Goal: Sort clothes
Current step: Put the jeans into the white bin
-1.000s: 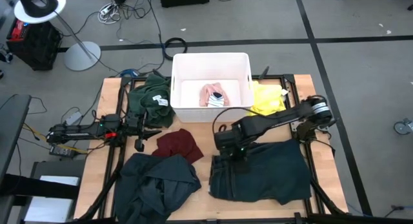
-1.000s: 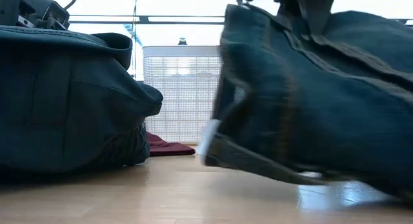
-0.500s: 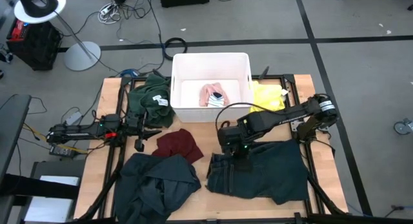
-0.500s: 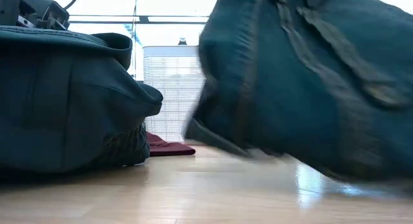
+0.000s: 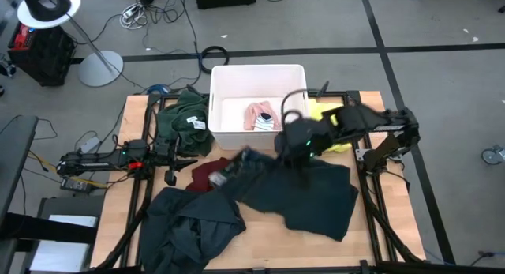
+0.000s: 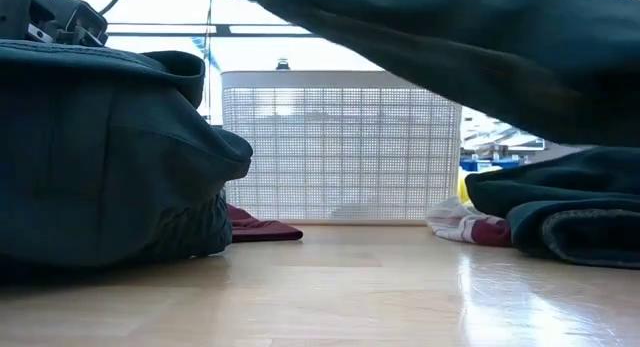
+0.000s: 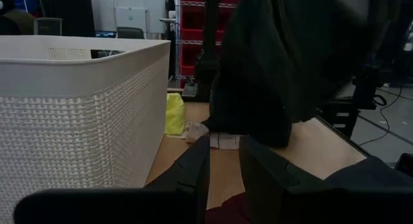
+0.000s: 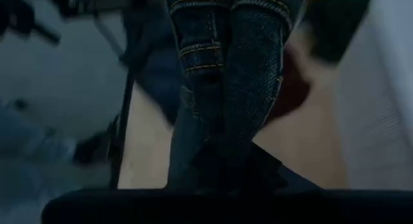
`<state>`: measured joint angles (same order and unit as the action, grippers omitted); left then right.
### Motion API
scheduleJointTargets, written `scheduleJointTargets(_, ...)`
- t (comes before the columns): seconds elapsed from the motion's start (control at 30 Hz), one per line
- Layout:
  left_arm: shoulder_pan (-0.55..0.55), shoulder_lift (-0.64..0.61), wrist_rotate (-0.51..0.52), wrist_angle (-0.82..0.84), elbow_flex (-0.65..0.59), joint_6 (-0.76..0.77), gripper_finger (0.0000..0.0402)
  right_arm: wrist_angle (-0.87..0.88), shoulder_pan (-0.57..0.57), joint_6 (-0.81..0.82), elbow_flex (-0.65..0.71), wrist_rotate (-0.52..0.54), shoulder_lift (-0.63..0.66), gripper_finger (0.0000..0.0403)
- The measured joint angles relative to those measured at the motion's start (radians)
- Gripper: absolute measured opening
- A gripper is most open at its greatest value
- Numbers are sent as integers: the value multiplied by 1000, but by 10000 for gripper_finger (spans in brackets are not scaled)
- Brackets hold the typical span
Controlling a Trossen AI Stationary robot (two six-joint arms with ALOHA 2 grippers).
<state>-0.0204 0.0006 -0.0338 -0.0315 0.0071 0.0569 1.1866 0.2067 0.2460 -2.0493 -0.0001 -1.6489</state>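
Now the right end effector point(image 5: 296, 144) pinches the dark blue jeans point(image 5: 304, 191) by their denim edge and holds them up just in front of the white tub point(image 5: 258, 75), cloth trailing down onto the table point(image 5: 260, 234). Seemingly the step in hand is carrying the jeans to their pile; the next move calls for clearing the hanging legs over what lies below. Left of them lie the maroon piece point(image 5: 211, 174) and, nearer, the dark grey-green jacket point(image 5: 189, 227), which the dragging fabric could snag. A pink piece point(image 5: 259, 114) sits in the tub, a yellow one point(image 5: 325, 122) to its right, a green top point(image 5: 181, 124) to its left. At far left, the left end effector point(image 5: 170, 159) waits, fingers slightly spread, holding nothing.
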Motion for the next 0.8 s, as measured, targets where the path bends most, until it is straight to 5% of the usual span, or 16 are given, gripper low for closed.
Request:
scheduleJointTargets(0.37,0,0,0,0,0,0,89,-228,-94,-140,-241,156,0,31)
scheduleJointTargets(0.63,0,0,0,0,0,0,89,-673,-212,-387,-259,291,0,31)
scheduleJointTargets(0.8,0,0,0,0,0,0,89,-777,-325,-519,-260,464,0,31)
